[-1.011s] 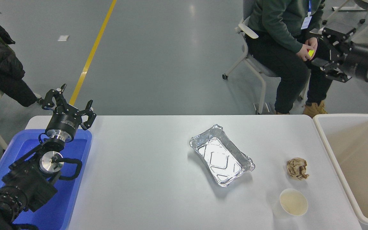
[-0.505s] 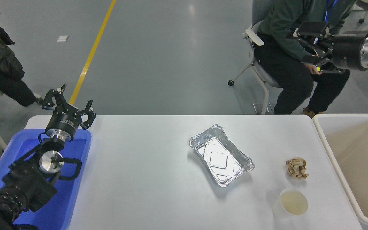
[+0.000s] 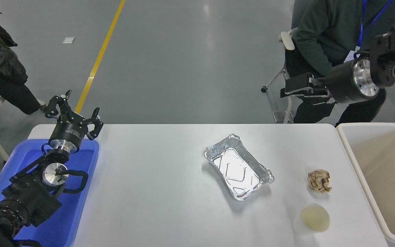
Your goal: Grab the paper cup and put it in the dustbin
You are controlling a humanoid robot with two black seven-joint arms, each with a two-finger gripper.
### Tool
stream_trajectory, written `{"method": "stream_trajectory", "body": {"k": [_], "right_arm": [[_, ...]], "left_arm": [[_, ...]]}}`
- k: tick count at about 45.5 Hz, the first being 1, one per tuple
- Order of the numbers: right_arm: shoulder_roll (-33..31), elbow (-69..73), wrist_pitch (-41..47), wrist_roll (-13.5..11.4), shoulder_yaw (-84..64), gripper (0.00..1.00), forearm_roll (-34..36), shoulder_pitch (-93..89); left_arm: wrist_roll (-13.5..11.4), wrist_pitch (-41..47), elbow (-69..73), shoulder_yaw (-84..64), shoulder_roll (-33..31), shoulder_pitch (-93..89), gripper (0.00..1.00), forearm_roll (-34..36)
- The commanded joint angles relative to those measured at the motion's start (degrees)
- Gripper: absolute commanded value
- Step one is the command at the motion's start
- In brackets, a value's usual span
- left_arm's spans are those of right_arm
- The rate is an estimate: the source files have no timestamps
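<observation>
Head view: the paper cup (image 3: pixel 315 217) stands upright near the front right of the white surface (image 3: pixel 156 192), just in front of a crumpled brown paper ball (image 3: pixel 319 181) and left of the dustbin (image 3: pixel 358 164). The right claw (image 3: pixel 295 87) hangs high beyond the surface's far edge, pointing steeply down, tilted to the left; whether it is released or clenched I cannot tell. The cup lies well below and nearer the camera, so this arm, clearly the closer one, must swing down and back. The left claw (image 3: pixel 72 111), spread and empty, is parked over the blue bin (image 3: pixel 81 192).
</observation>
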Motion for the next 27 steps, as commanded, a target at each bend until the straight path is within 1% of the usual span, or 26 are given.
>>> {"method": "stream_trajectory", "body": {"k": [1, 7, 23, 27], "right_arm": [[1.47, 6.07, 0.25, 0.17, -7.16, 1.00, -2.23, 3.86], [2.96, 8.97, -0.02, 0.26, -9.53, 1.00, -3.38, 3.86], [3.49, 10.73, -0.81, 0.44, -11.82, 1.00, -3.38, 1.40], [3.49, 10.73, -2.74, 0.44, -11.82, 1.00, -3.38, -0.18]], "left_arm": [[0.00, 0.00, 0.00, -0.01, 0.00, 0.00, 0.99, 0.00], [0.00, 0.00, 0.00, -0.01, 0.00, 0.00, 0.99, 0.00], [0.00, 0.00, 0.00, -0.01, 0.00, 0.00, 0.99, 0.00], [0.00, 0.00, 0.00, -0.01, 0.00, 0.00, 0.99, 0.00]]}}
